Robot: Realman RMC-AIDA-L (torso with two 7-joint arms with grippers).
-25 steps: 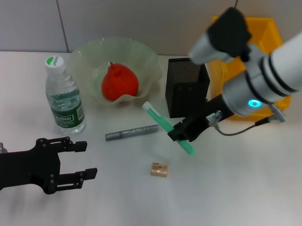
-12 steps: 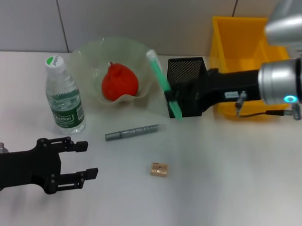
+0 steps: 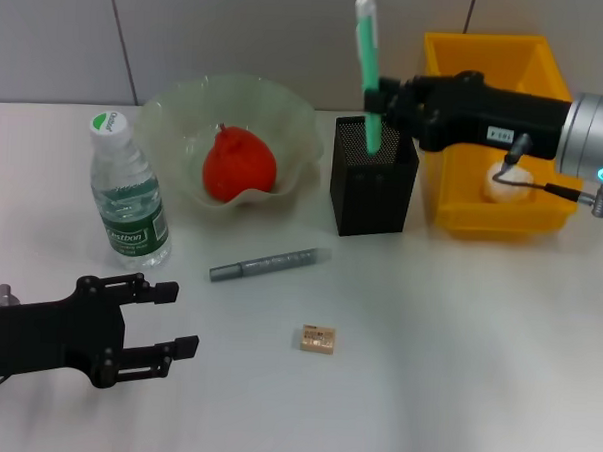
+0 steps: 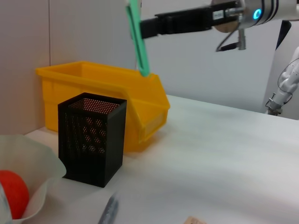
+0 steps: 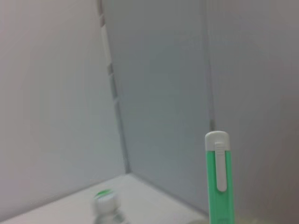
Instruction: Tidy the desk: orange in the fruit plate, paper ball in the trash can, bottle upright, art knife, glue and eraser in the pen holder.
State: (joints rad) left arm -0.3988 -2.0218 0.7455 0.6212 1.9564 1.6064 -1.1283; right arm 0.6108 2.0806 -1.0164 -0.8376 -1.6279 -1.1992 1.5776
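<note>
The right claw (image 3: 379, 97) is pinching the green art knife (image 3: 367, 69) upright directly above the pen holder (image 3: 374, 177) — its lower tip just over the mouth. Left of the pen holder the orange (image 3: 239, 164) is sitting in the fruit plate (image 3: 176, 115); the eraser (image 3: 318, 339) is lying in front. The left claw (image 3: 167, 318) is resting spread — well away.

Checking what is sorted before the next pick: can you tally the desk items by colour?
Green: 2, art knife held by the right gripper above the pen holder, fruit plate
Black: 1, pen holder
Yellow: 1, trash can
Red-orange: 1, orange
White: 1, paper ball
Clear: 1, bottle
Grey: 1, glue
Tan: 1, eraser
Total: 9
</note>
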